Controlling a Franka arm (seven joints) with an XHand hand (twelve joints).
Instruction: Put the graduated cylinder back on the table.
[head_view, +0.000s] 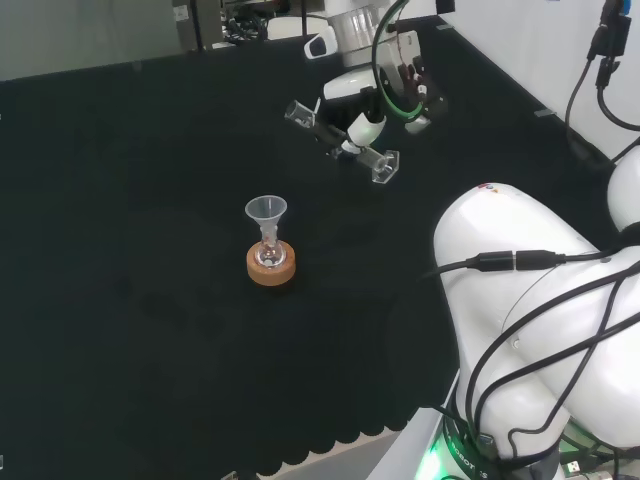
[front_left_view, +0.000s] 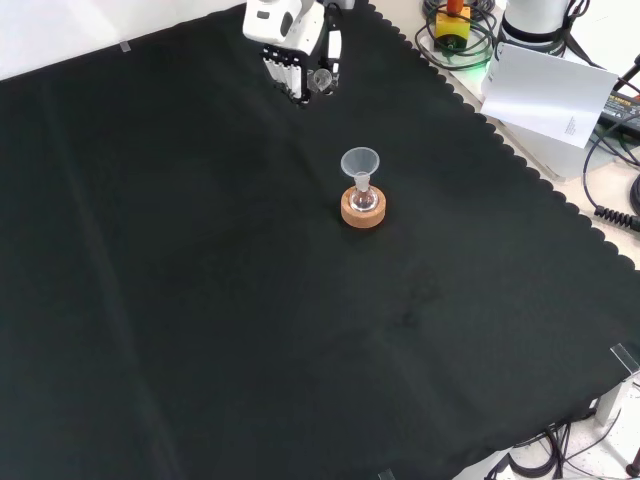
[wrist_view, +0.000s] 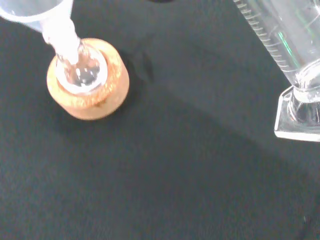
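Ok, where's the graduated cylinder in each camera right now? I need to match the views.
Head view: graduated cylinder tilted in the hand, upper centre-right, above the cloth.
Front view: top centre, its mouth peeks out beside the hand.
Wrist view: its marked tube and base close and large.
Shared landmark: the cork ring with flask and funnel.

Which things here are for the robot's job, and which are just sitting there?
For the job:
graduated cylinder, held tilted above the cloth
hand, curled round it
black cloth, where it goes

Just sitting there:
funnel
small flask
cork ring
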